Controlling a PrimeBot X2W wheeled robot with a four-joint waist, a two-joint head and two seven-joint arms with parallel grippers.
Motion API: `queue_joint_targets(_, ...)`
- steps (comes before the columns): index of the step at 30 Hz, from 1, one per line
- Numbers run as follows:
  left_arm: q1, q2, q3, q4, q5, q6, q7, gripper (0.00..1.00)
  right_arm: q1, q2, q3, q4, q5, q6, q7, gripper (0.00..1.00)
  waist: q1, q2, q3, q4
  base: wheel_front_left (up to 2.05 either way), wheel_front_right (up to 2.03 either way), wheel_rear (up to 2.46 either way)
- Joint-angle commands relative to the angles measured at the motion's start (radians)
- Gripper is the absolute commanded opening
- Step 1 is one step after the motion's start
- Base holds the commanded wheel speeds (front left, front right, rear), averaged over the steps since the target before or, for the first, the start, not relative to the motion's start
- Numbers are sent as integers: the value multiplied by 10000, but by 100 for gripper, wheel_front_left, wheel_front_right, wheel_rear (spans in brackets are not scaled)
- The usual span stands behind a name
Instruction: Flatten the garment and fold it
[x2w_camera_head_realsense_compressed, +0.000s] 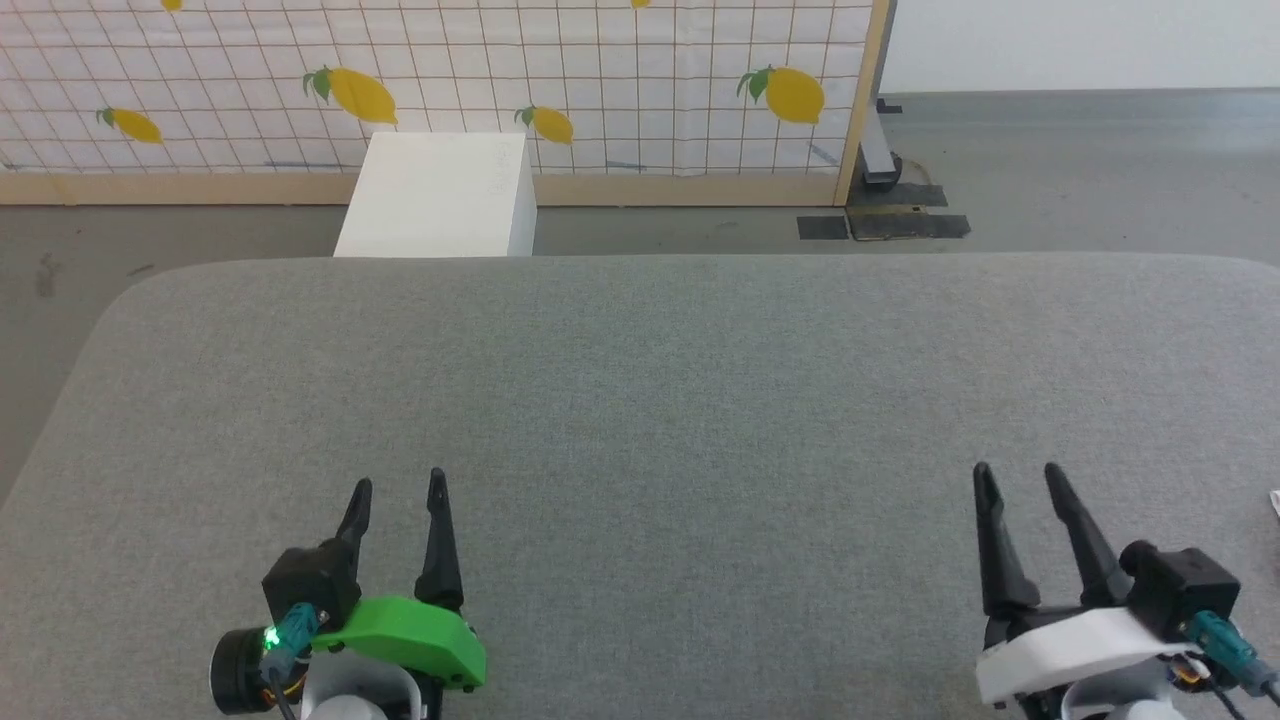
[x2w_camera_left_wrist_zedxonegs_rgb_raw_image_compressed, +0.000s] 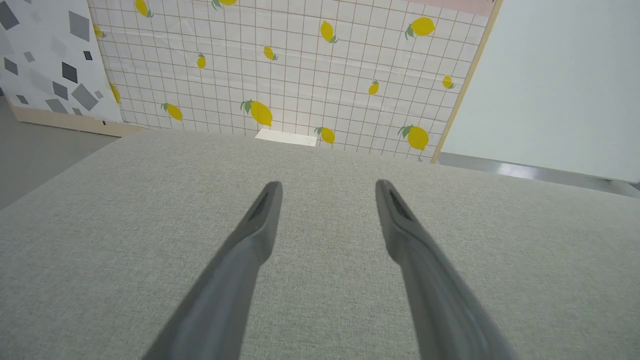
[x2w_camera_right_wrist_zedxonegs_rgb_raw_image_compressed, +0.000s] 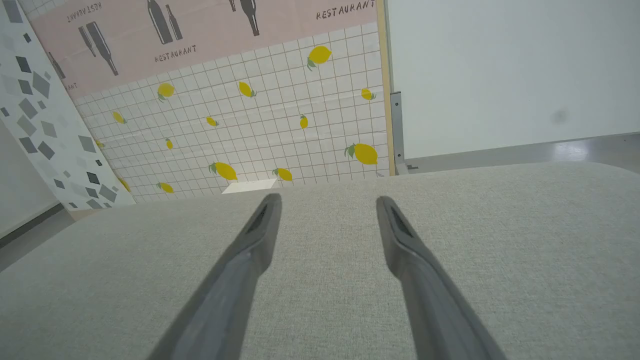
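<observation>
The garment is out of view. My left gripper (x2w_camera_head_realsense_compressed: 399, 485) rests at the lower left over the grey fabric table (x2w_camera_head_realsense_compressed: 640, 400), open, with bare cloth between its two dark fingers. In the left wrist view the left gripper (x2w_camera_left_wrist_zedxonegs_rgb_raw_image_compressed: 327, 186) stands wide apart and holds nothing. My right gripper (x2w_camera_head_realsense_compressed: 1015, 470) sits at the lower right of the table, open as well. The right wrist view shows the right gripper (x2w_camera_right_wrist_zedxonegs_rgb_raw_image_compressed: 327, 200) spread over grey table cloth, empty.
A white box (x2w_camera_head_realsense_compressed: 440, 195) stands on the floor just beyond the table's far edge. Behind it runs a lemon-patterned grid panel (x2w_camera_head_realsense_compressed: 430, 80) with a wooden base. Grey floor (x2w_camera_head_realsense_compressed: 1080, 170) lies to the far right. A small white scrap (x2w_camera_head_realsense_compressed: 1275, 500) touches the right edge.
</observation>
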Motion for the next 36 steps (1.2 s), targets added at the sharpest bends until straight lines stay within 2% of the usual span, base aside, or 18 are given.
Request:
queue_joint_targets(1, 144, -48, 27, 24, -73, -17, -85, 100, 143, -3, 92, 60, -66, -13, -58, 100, 1, 0, -17, -35, 0, 0, 0)
queue_joint_targets(21, 456, -93, 76, 58, 300, -62, -90, 100, 253, -3, 369, 163, 130, -13, -58, 100, 1, 0, -23, -65, 0, 0, 0)
queue_joint_targets(22, 392, -67, 60, 44, 233, -14, 1, 0, 199, 2, 351, 157, 101, 0, 2, 0, 1, 0, -24, -66, 0, 0, 0)
queue_joint_targets(36, 397, -90, 146, -114, 406, -71, 192, 0, 186, 2, 333, 19, -63, -1, 182, 0, 1, 0, -20, -81, 0, 0, 0)
